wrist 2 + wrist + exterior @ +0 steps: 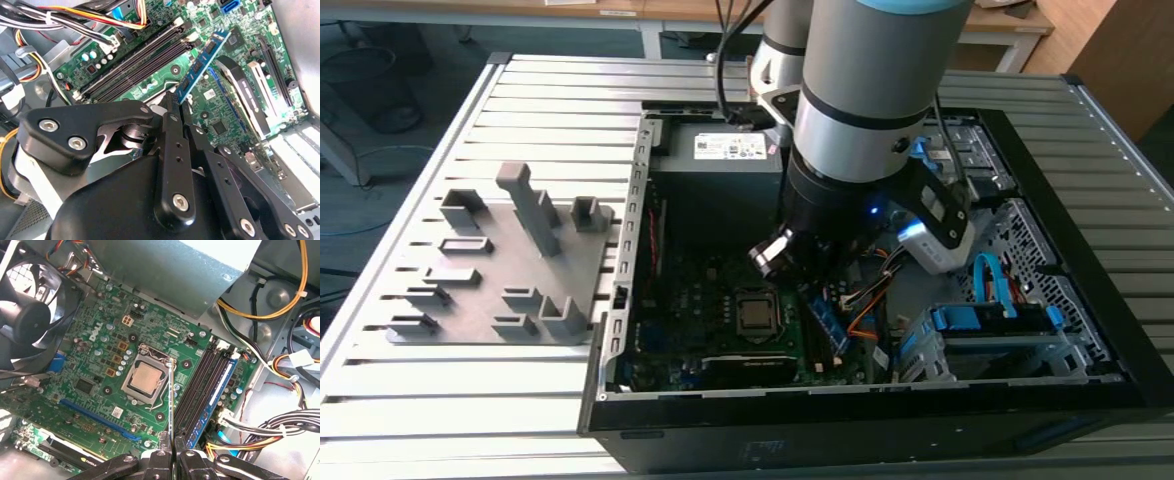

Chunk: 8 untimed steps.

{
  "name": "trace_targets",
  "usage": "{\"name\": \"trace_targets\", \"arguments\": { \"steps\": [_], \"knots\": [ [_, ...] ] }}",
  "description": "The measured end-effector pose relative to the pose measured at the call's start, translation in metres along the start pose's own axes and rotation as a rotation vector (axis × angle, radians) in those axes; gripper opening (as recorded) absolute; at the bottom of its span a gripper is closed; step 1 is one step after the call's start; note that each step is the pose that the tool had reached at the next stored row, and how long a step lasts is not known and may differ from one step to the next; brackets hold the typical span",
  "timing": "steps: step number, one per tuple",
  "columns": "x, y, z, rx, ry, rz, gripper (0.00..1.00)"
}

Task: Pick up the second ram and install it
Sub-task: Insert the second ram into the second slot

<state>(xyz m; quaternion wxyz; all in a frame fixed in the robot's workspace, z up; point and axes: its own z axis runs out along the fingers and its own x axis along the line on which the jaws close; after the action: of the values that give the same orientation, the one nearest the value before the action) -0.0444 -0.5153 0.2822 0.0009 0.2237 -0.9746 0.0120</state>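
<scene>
ASSEMBLY IN PROGRESS: A robot arm's gripper (777, 262) hangs inside an open computer case (630, 250) on a slatted metal desk (454, 410). Its fingers (159, 459) are closed on the second ram (202, 62), and the blue-green stick runs out from the fingertips over the motherboard (95, 365). In the first wrist view the stick shows edge-on as a thin line crossing the rim of the processor socket (145, 380). Its long axis runs at a clear slant to the black memory slots (202, 385) just beside it. Those slots lie on the side of the socket away from the case fan (30, 320), between the socket and the bundled cables (280, 425). The slot nearest the cables carries a seated blue stick (220, 390), which lies to the exterior view's right of the socket. The held ram appears to sit above the board and to one side of the free slots, so the work looks to stand between pick-up and seating. A grey fixture (507, 270) stands on the desk outside the case.
</scene>
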Motion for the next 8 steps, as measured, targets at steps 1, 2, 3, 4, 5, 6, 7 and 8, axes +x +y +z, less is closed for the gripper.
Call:
{"name": "trace_targets", "arguments": {
  "steps": [1, 2, 3, 4, 5, 6, 7, 8],
  "knots": [
    [0.0000, 0.0000, 0.0000, -0.0001, 0.0001, 0.006, 0.14],
    [0.0000, 0.0000, 0.0001, -0.0001, 0.0003, 0.013, 0.14],
    [0.0000, 0.0000, 0.0001, -0.0001, 0.0005, 0.021, 0.14],
    [0.0000, 0.0000, 0.0001, -0.0001, 0.0007, 0.028, 0.14],
    [0.0000, 0.0000, 0.0002, -0.0002, 0.0008, 0.034, 0.14],
    [0.0000, 0.0000, 0.0002, -0.0003, 0.0009, 0.040, 0.14],
    [0.0000, 0.0000, 0.0003, -0.0003, 0.0011, 0.047, 0.14],
    [0.0000, 0.0000, 0.0003, -0.0004, 0.0012, 0.054, 0.14]
  ]
}}
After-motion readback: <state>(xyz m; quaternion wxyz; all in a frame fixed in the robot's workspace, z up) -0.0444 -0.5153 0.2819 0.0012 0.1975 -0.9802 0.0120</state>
